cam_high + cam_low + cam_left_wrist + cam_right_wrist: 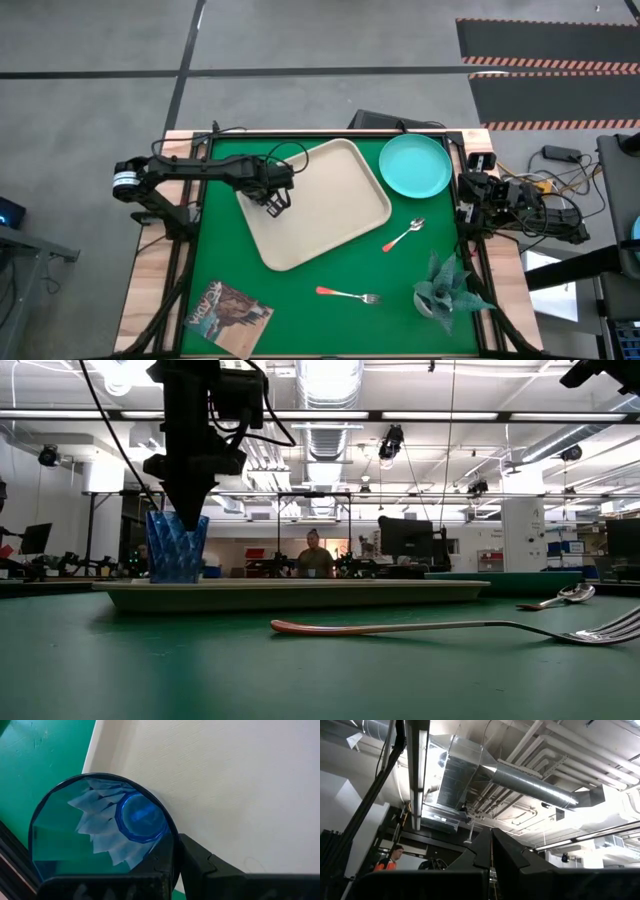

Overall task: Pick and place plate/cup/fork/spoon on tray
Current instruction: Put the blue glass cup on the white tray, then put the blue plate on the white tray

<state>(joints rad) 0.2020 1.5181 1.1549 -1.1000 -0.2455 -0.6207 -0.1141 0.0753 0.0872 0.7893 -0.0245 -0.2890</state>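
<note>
Cup (pixel 100 827) stood upright on the tray (pixel 330 195), with the left gripper (pixel 277 200) directly over it.

Seen from the left wrist, one dark finger (pixel 200 862) pressed the outside of the cup's rim and the wall ran between the two fingers, so they were gripping the cup. On the table as seen from above, the cup sat near the tray's 9 o'clock edge. The turquoise plate (pixel 415 165) lay off the tray at its 2 o'clock, the spoon (pixel 404 236) at 4 o'clock, the fork (pixel 348 294) at 6 o'clock. At the table's 3 o'clock edge the right gripper (pixel 491 851) pointed at the ceiling, fingers pressed together.
</note>
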